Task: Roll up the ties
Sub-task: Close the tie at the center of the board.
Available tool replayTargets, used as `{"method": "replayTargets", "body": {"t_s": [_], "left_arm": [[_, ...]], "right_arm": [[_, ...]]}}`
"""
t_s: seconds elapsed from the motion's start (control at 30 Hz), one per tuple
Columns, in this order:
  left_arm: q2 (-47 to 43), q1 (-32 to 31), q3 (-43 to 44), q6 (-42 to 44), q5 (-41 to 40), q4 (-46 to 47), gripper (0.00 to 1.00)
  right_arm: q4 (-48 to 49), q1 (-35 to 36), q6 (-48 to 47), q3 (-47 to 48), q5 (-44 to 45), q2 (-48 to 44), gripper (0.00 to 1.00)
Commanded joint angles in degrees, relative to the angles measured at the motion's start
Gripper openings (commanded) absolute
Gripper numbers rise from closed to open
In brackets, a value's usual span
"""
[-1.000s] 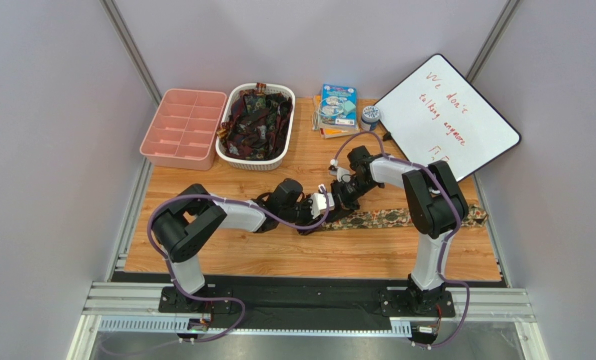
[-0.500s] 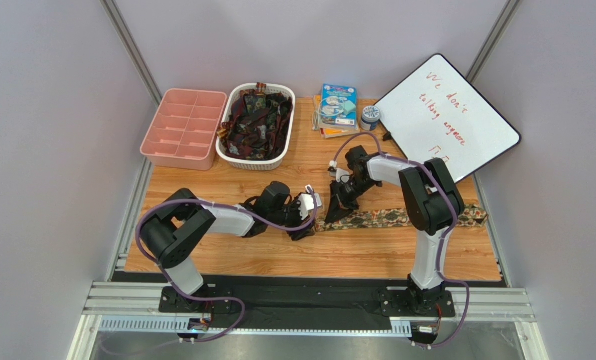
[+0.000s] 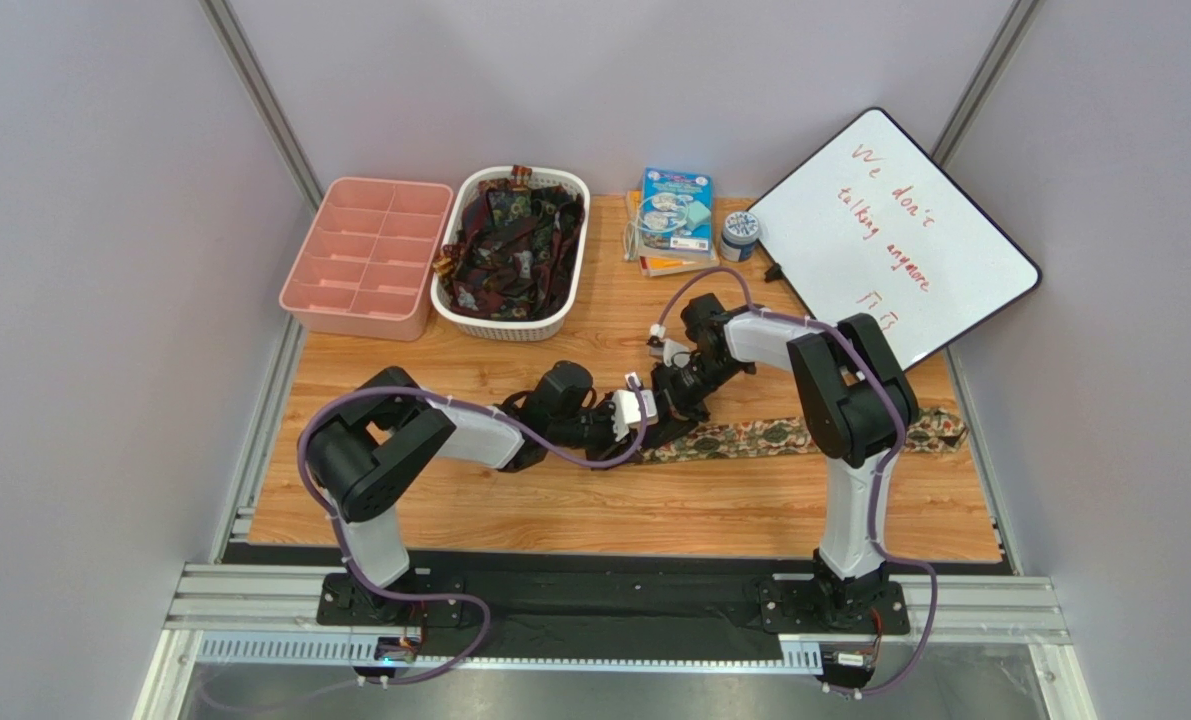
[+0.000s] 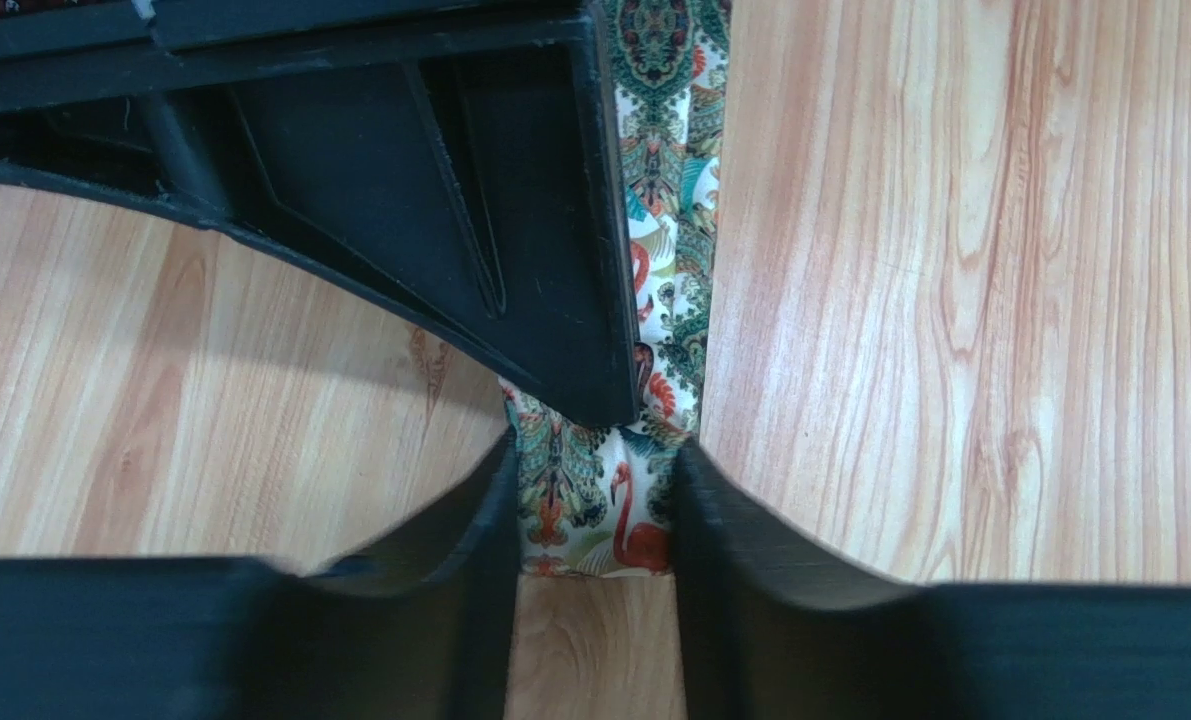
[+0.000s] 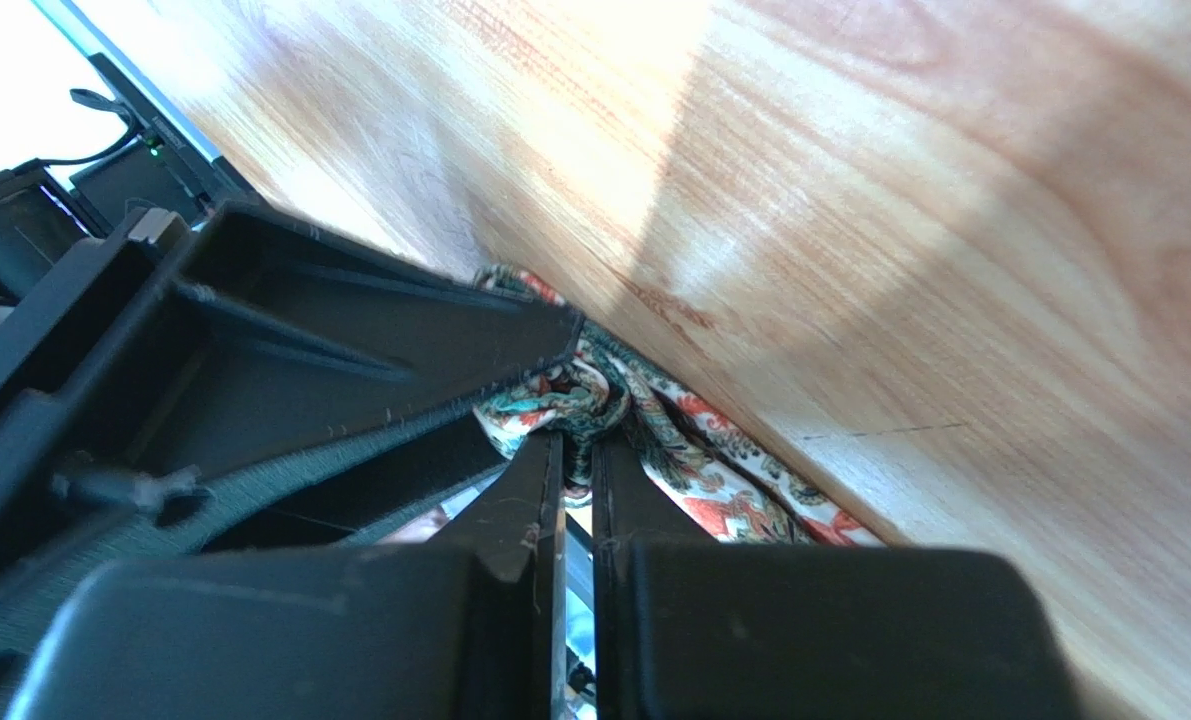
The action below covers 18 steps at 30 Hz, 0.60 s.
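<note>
The olive tie [image 3: 797, 437] is lying arm-side of the basket [image 3: 505, 323], its length running off to the basket's right. At its basket-side end the right gripper [image 3: 676, 405] is pinching a fold, and the left gripper [image 3: 634, 408] is straddling the tip, jaws apart. Half a second ago the left gripper was standing clear.

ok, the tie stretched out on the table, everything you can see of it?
The tie is a long narrow fabric strip, olive and tan from above; close up the print shows teal paisley and orange flamingos on cream. It lies flat on the wooden table, running from the middle toward the right edge. Its end sits between the fingers of the open left gripper; the shut right gripper meets a bunched fold there.
</note>
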Motion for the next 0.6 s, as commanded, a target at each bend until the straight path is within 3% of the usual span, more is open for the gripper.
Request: {"method": "replayTargets", "body": {"t_s": [0.0, 0.13, 0.57], "left_arm": [[-0.26, -0.47, 0.27, 2.00, -1.85, -7.70, 0.29], [-0.96, -0.48, -0.79, 1.56, -2.38, -9.37, 0.26], [-0.52, -0.74, -0.61, 2.17, -3.70, -10.78, 0.25]], "right_arm": [[3.70, 0.60, -1.32, -1.27, 9.36, 2.67, 0.09], [3.25, -0.63, 0.08, -1.44, 7.69, -0.31, 0.34], [2.20, -3.79, 2.46, -1.80, 1.71, -4.01, 0.38]]}}
